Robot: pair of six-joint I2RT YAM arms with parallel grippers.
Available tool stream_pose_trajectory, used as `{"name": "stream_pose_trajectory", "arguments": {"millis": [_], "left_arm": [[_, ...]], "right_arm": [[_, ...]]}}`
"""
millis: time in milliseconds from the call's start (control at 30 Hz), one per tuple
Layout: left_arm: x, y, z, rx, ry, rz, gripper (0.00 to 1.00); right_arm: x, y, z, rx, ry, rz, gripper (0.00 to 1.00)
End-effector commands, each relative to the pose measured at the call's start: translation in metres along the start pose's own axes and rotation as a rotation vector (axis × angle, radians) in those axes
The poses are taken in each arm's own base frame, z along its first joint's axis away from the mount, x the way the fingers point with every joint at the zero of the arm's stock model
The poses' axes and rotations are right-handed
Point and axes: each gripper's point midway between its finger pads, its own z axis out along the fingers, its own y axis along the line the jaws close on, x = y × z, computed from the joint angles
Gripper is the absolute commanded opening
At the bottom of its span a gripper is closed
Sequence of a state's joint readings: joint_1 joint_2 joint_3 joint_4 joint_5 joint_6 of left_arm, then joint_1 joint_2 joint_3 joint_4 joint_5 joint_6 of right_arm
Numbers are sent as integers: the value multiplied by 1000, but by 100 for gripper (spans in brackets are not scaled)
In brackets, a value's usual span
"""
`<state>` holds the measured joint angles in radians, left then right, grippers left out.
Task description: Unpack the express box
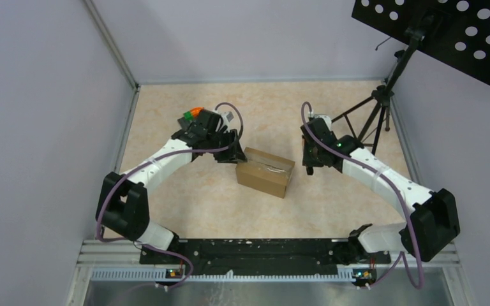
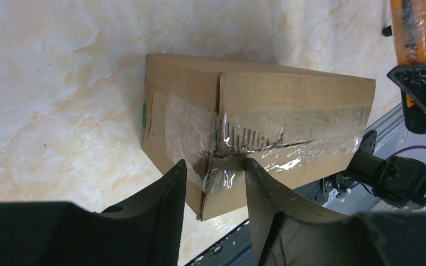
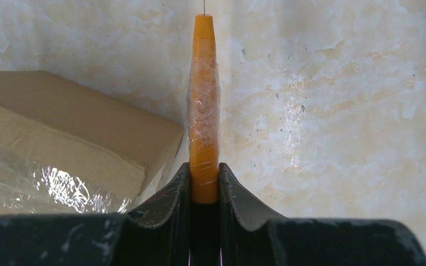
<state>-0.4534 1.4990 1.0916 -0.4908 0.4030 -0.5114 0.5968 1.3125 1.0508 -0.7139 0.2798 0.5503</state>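
The express box (image 1: 266, 171), a small brown carton with a clear tape seam, lies mid-table. In the left wrist view the box (image 2: 288, 94) shows crumpled, torn tape (image 2: 255, 141) along its seam. My left gripper (image 2: 213, 174) is open, its fingers (image 2: 169, 194) straddling the box's near corner at the torn tape end. It sits at the box's left end in the top view (image 1: 231, 153). My right gripper (image 3: 204, 173) is shut on an orange tape-wrapped tool (image 3: 204, 100) with a thin metal tip. It hovers just right of the box (image 3: 72, 127) and also shows in the top view (image 1: 309, 162).
A black tripod stand (image 1: 375, 111) stands at the back right under a perforated black board (image 1: 450, 32). Grey walls close in the left, back and right sides. A black rail (image 1: 255, 252) runs along the near edge between the arm bases.
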Motion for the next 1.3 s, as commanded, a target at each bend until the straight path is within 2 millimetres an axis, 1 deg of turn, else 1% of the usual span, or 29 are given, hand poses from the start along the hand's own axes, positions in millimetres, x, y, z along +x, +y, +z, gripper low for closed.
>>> {"name": "stream_pose_trajectory", "arguments": {"millis": [0, 200, 433, 600, 733, 833, 1000, 1267], "left_arm": [[-11, 15, 3, -28, -70, -50, 46], [-10, 35, 3, -29, -90, -149, 40], [-3, 60, 0, 32, -102, -296, 38], [4, 68, 2, 67, -92, -366, 37], [11, 75, 2, 100, -81, -432, 33], [16, 82, 1, 96, -76, -455, 29], [21, 91, -4, 74, -79, -472, 27], [32, 103, -12, 5, -82, -475, 27]], "right_arm": [[-5, -1, -9, -32, -34, 20, 0], [0, 0, -6, -40, -24, 22, 0], [6, 1, 1, -46, -9, 22, 0], [7, 4, 3, -58, -6, 21, 0], [5, 6, 3, -67, -10, 22, 0], [4, 8, 2, -75, -14, 19, 0], [2, 12, 2, -88, -19, 16, 0], [-7, 25, 1, -109, -33, -5, 0]]}}
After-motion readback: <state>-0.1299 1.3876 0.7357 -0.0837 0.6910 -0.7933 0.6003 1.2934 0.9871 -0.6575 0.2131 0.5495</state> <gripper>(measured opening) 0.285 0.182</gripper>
